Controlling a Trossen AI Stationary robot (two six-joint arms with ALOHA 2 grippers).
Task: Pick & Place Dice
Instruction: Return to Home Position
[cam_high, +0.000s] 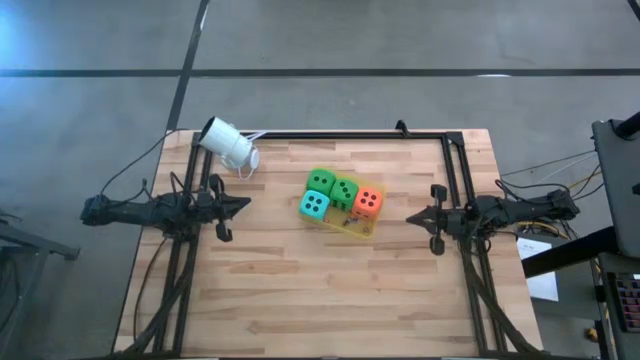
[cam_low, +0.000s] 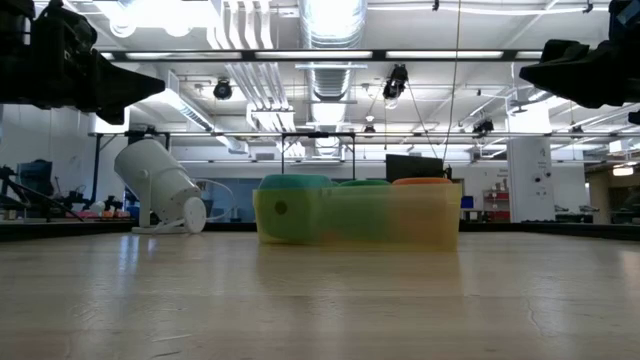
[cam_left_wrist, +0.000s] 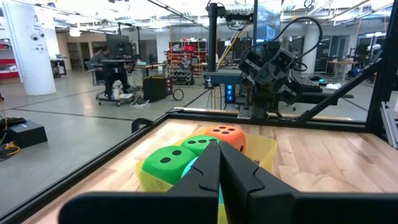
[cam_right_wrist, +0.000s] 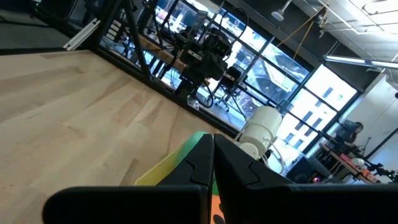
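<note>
High view: green dice (cam_high: 321, 181), second green dice (cam_high: 345, 190), teal dice (cam_high: 314, 205) and orange-red dice (cam_high: 368, 202) sat packed in the yellow bin (cam_high: 357, 229), about mid-worktop (cam_high: 300, 300). Left gripper (cam_high: 241, 204) was by the left edge and right gripper (cam_high: 412, 217) by the right edge. Both were pinched to a point, empty and well apart from the bin.

Low view: the dice tops poked above the bin's rim (cam_low: 355, 190), so a knock could likely spill one. White camera (cam_low: 160, 185) stood tilted at the far left corner.

Left wrist view: fingers (cam_left_wrist: 205, 171) were pressed together and aimed at the bin. A low forward sweep would probably shove it.

Right wrist view: same risk, with shut tips pointing at the bin (cam_right_wrist: 163, 172). The camera (cam_right_wrist: 261, 127) beyond looked safe unless an arm overshot.
</note>
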